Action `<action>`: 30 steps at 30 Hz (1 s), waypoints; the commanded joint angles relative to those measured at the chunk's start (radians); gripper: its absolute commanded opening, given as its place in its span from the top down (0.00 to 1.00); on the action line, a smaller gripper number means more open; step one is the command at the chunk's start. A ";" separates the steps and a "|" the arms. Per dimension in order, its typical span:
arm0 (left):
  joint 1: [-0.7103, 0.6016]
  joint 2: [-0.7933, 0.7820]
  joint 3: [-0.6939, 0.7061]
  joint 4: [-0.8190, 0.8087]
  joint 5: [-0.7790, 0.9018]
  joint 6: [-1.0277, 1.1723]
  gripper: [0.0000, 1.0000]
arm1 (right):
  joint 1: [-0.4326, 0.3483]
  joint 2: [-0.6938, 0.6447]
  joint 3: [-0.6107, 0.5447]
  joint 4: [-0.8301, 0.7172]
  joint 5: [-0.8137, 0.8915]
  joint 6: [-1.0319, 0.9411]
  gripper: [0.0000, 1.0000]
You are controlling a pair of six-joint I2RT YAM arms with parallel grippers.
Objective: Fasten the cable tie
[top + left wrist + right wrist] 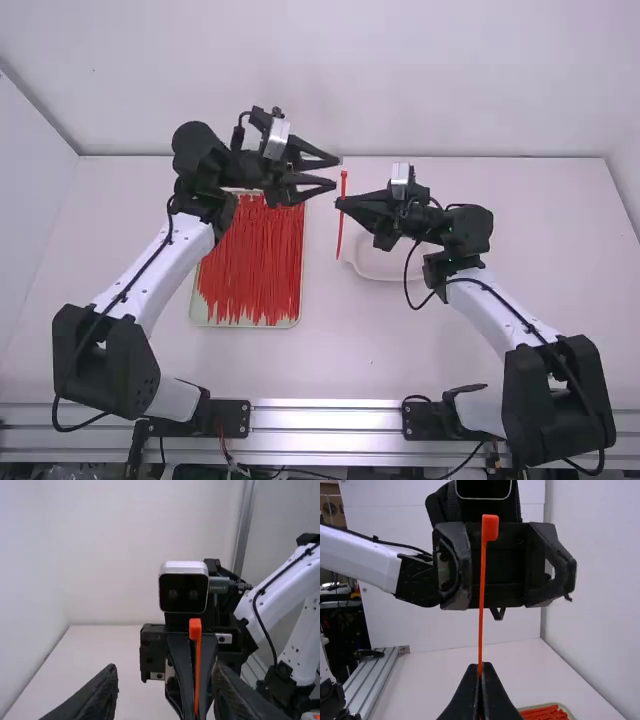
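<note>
A single red cable tie (340, 225) stands upright above the table, its head (490, 521) on top. My right gripper (480, 674) is shut on the tie's strap partway up, and the lower end hangs below the fingers in the high view. My left gripper (334, 171) is about half open, level with the tie's head and just left of it. Its two fingers (453, 567) stop just short of the head. Seen from the left wrist, the tie (195, 675) rises in front of the right gripper's camera block.
A white tray (196, 305) full of several red cable ties (255, 260) lies at the left of the middle. A white dish (372, 268) sits below the right gripper. The table's near half and right side are bare.
</note>
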 commanded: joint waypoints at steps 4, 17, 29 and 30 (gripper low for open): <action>-0.021 -0.005 0.017 -0.005 -0.034 -0.033 0.62 | 0.007 0.006 0.034 0.004 -0.006 -0.016 1.00; -0.040 -0.005 0.017 0.000 -0.027 -0.037 0.55 | 0.000 0.006 0.034 0.004 -0.011 -0.012 1.00; -0.045 -0.005 0.017 -0.007 -0.005 -0.036 0.68 | -0.010 0.006 0.034 0.005 -0.017 -0.016 1.00; -0.049 -0.005 0.017 -0.007 -0.004 -0.037 0.70 | -0.011 0.006 0.034 0.005 -0.017 -0.016 1.00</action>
